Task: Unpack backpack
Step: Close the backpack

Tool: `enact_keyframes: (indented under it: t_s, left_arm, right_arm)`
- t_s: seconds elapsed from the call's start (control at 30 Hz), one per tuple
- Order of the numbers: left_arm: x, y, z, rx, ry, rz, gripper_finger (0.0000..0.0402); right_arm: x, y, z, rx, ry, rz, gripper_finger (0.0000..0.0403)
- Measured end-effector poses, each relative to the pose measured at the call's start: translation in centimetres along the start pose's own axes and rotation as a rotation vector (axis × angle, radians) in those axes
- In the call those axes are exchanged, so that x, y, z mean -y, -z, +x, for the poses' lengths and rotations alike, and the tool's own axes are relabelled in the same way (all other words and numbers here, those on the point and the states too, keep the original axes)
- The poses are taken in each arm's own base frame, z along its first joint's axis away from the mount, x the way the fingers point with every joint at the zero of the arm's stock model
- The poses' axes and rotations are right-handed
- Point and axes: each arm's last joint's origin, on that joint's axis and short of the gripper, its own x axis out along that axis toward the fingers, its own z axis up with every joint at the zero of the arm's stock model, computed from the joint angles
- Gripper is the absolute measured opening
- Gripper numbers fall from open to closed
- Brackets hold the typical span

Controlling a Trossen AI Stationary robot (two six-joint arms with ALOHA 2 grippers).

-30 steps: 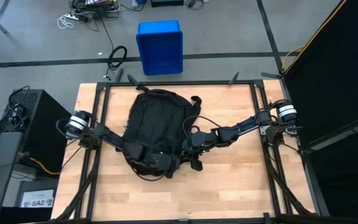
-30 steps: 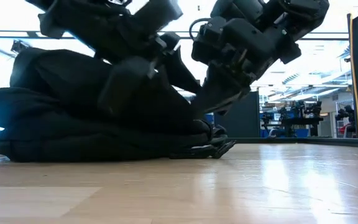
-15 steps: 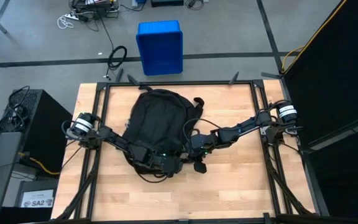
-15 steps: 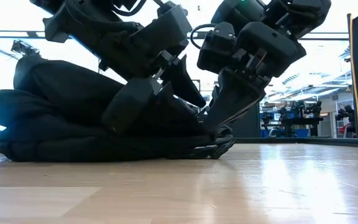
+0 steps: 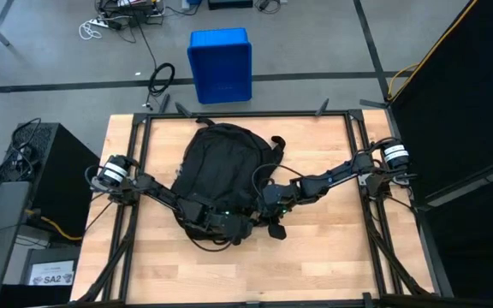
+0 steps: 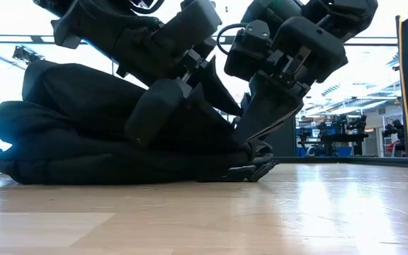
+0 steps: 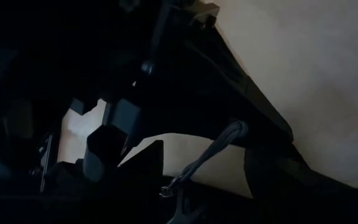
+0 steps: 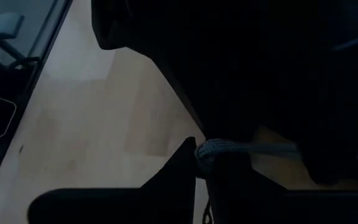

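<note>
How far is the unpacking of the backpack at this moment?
Nothing is out: no contents lie on the table. In hand: both grippers, left and right, work at the near end of the backpack, the right shut on its grey cord. Opening and emptying remain.

I have the large black fabric backpack (image 5: 217,171) lying flat on the light wooden table (image 5: 332,248), around the middle of it and a little toward the far edge, its rounded end farthest from me. My left gripper (image 5: 240,228) sits at the near edge of the pack, reaching in from the left side of the table; my right gripper (image 5: 268,211) is just beside it to the right, at the pack's near right corner, coming in from the right side. Beyond the far edge of the table, on the floor, stands a blue plastic crate (image 5: 220,64). Left of the table sits a black box-shaped computer case (image 5: 45,175).
</note>
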Motion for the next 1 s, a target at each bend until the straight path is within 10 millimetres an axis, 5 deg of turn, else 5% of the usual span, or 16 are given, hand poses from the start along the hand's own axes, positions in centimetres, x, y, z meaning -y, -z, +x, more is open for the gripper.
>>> enact_keyframes:
  t_s: [0.5, 1.0]
  left_arm:
    - [0.1, 0.1, 0.01, -0.001, 0.019, -0.001, 0.0144]
    - [0.07, 0.52, 0.05, -0.063, -0.025, 0.023, 0.0143]
  right_arm:
    - [-0.08, -0.06, 0.02, 0.008, -0.022, -0.005, 0.0]
    - [-0.34, -0.07, 0.03, -0.005, -0.058, 0.003, 0.0]
